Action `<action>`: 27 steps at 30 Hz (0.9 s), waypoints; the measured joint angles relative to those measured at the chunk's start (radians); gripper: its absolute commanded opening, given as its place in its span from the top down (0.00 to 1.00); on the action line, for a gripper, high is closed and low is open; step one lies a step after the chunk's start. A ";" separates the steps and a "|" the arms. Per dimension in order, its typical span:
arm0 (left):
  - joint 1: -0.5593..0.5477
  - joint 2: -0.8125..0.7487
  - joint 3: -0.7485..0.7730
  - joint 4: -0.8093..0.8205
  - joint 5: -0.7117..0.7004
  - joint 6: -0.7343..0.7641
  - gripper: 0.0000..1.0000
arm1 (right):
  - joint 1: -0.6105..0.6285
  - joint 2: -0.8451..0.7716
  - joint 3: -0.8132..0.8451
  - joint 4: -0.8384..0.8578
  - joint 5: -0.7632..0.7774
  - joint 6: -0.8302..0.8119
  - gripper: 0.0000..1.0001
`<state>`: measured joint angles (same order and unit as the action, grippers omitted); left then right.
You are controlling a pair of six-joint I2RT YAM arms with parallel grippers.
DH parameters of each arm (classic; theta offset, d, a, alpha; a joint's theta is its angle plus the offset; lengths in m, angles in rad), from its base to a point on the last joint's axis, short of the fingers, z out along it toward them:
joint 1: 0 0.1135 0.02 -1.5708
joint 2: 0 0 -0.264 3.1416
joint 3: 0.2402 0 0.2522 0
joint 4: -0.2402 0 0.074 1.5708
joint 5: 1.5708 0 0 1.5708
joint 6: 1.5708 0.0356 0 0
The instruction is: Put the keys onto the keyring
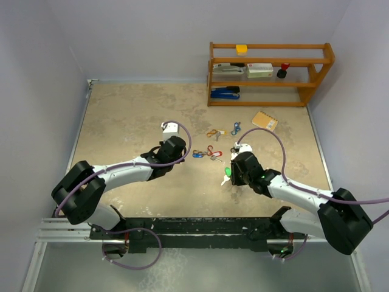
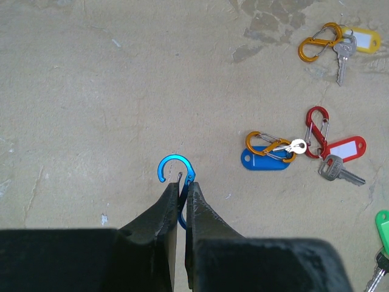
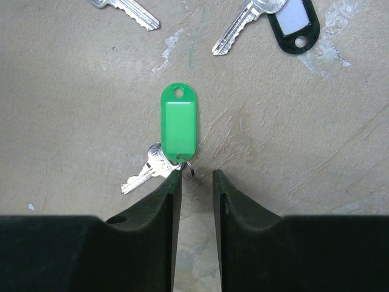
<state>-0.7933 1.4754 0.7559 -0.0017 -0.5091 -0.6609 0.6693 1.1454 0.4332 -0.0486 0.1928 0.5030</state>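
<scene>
**Two grippers down low, five tagged keys around them**

Left gripper [image 2: 181, 181] is clenched on a blue clip [image 2: 172, 164], whose upper hook pokes out past the tips. Bare table [image 2: 91, 91] lies wide to its left and ahead. To its right sit two orange clips [image 2: 267, 146] [image 2: 317, 42], one red clip [image 2: 316, 131], a blue tag [image 2: 261, 161], a red tag [image 2: 345, 148] and a yellow tag [image 2: 364, 41].

Right gripper [image 3: 197, 176] has its jaws parted with the small ring of the green-tagged key [image 3: 179, 125] between them, one tip touching it. Beyond lie a black-tagged key [image 3: 292, 21] and one more key blade [image 3: 127, 9]. A wooden shelf [image 1: 267, 73] lines the far edge.
</scene>
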 measured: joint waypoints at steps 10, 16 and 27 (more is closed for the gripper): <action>0.000 0.000 0.000 0.000 0.000 0.000 1.00 | 0.000 0.022 0.000 0.010 0.000 0.000 0.79; 0.000 0.000 0.000 0.000 0.000 0.000 1.00 | 0.000 0.022 0.000 0.011 0.000 -0.001 0.83; 0.000 0.000 0.000 0.000 -0.001 0.000 1.00 | 0.000 0.022 0.000 0.040 -0.001 -0.005 1.00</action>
<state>-0.7933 1.4754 0.7559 -0.0021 -0.5098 -0.6605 0.6693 1.1675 0.4332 -0.0090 0.1921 0.4976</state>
